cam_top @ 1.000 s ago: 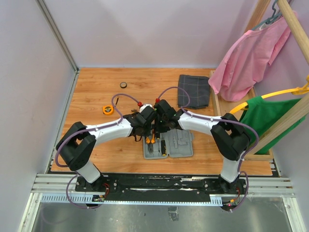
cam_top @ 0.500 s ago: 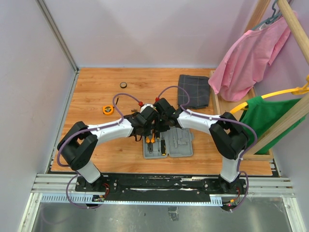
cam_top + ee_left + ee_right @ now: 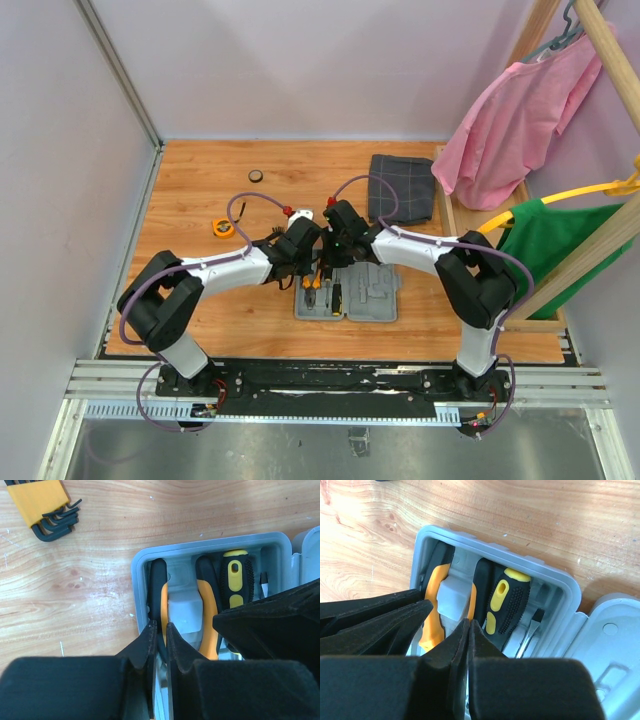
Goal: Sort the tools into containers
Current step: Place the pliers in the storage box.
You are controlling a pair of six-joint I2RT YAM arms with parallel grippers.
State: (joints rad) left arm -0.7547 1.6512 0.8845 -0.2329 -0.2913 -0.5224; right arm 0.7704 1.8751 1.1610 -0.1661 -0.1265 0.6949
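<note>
1. The step in hand, as I judge it, is seating the pliers (image 3: 207, 607) in their moulded slot at the left end of the case (image 3: 136, 567).
2. The left hand (image 3: 159, 626) is nearly closed, its fingers pinching the black-and-orange pliers handle that lies against the case's left wall. The right hand (image 3: 468, 623) is closed tight on nothing, with its tip set against the pliers' other handle.
3. To do it well, press straight down with the closed right tip while the left hand eases its handle off the case wall, so the two handles drop either side of the grey block between them. Let go only once both sit flush; a proud handle would likely stop the lid from closing.
4. Inside the case, just right of the pliers, lies a yellow-and-black screwdriver (image 3: 234, 577), then a thin flat blade. The case's other half lies open to the right — there are no tools in it.
5. Outside the case, a hex-key set (image 3: 42, 502) rests on the surface near its far-left corner. The orange tape measure (image 3: 221, 227) is well to the left, not yet sorted.
</note>
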